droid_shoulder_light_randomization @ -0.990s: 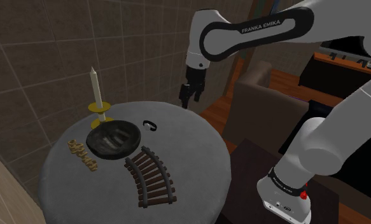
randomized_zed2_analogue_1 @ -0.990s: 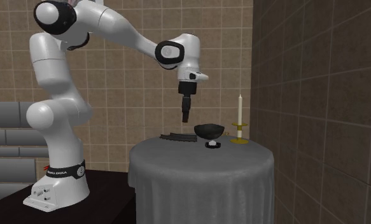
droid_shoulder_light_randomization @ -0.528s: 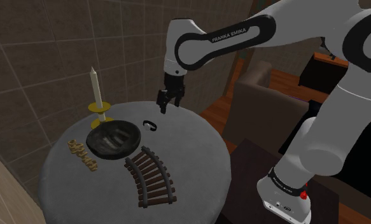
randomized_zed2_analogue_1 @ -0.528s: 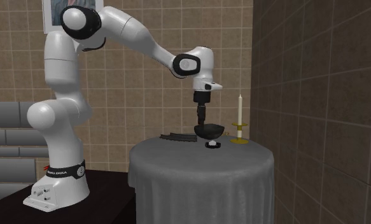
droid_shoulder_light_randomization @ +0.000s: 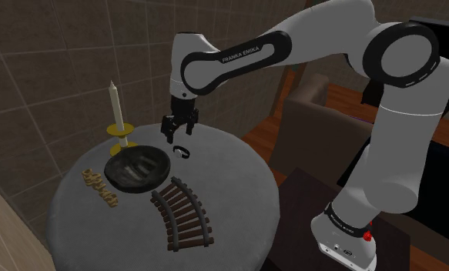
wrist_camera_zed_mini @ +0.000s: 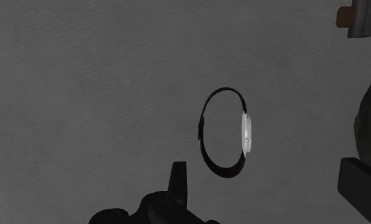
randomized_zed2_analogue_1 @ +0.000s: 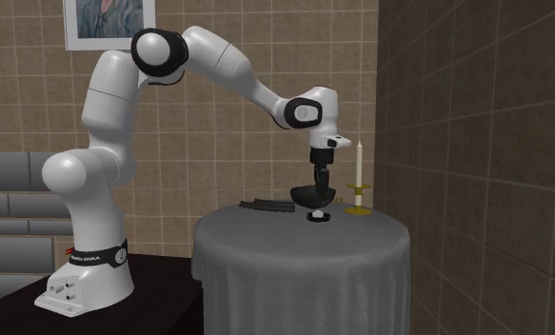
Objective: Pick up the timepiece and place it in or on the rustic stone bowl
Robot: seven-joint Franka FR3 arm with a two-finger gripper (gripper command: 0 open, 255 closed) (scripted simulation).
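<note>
The white Franka arm point(droid_shoulder_light_randomization: 238, 58) is arching over the round grey-draped table point(droid_shoulder_light_randomization: 238, 192), whose far edge is curving just past the work spot at the shoulder view's upper middle. The curved toy track point(droid_shoulder_light_randomization: 182, 212) is sitting low in that view. The dark stone bowl point(droid_shoulder_light_randomization: 138, 183) is resting left of centre, and the candle point(droid_shoulder_light_randomization: 116, 108) is standing tall behind it. The black gripper point(droid_shoulder_light_randomization: 179, 136) is hovering with its fingers spread and holding nothing. Directly beneath it, just right of the bowl, the wristwatch point(wrist_camera_zed_mini: 246, 135) is lying on bare cloth with its band forming an open loop. It is probably light, with a thin, yielding strap and a slick face, so pinching across the stiff case seems safest. Open cloth is ringing it; the candle is crowding any high sweep to the bowl.
</note>
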